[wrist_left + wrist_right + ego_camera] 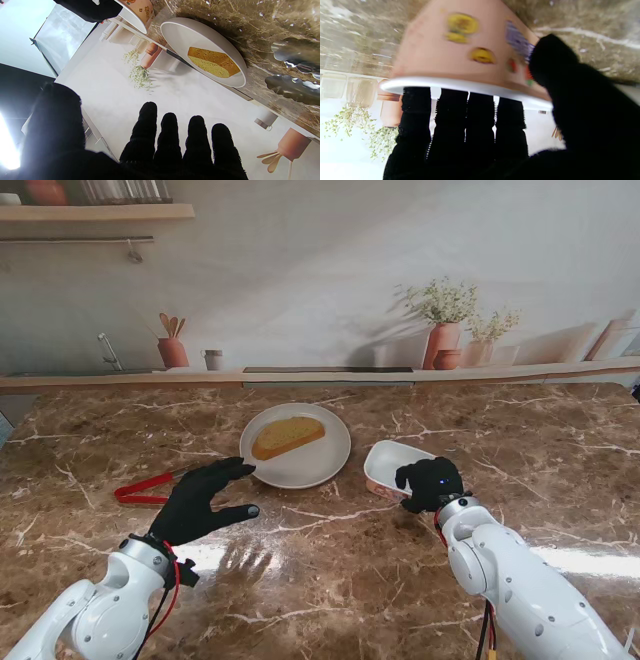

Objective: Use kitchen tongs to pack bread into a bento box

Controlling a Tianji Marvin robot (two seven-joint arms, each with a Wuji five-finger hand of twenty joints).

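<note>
One slice of bread (288, 436) lies flat on one round white plate (320, 467) near the middle of a brown marble table (330, 580) veined in white; the slice is toasted golden, with a darker crust along one long edge.

One pair of red tongs (141, 489) lies flat on the table to the left of the plate, apart from it; in the left wrist view only its scalloped metal tips show.

One bento box (394, 466), pink outside with a white rim and small printed pictures on its wall, sits just to the right of the plate; it stands upright on its base.

Two black-gloved hands are in view; the left hand (205, 500) hovers palm down with its fingers spread and nothing in them, between the tongs and the plate, its fingertips close to the plate's rim; the right hand (431, 484) grips the near edge of the box, four fingers (455, 120) hooked over the rim and the thumb pressed against the outer wall.

Behind the table runs a pale wall printed as a kitchen scene: a shelf high on the left, a tap, a terracotta pot of wooden spoons, a small cup, and on the right two terracotta pots of dried sprigs.
</note>
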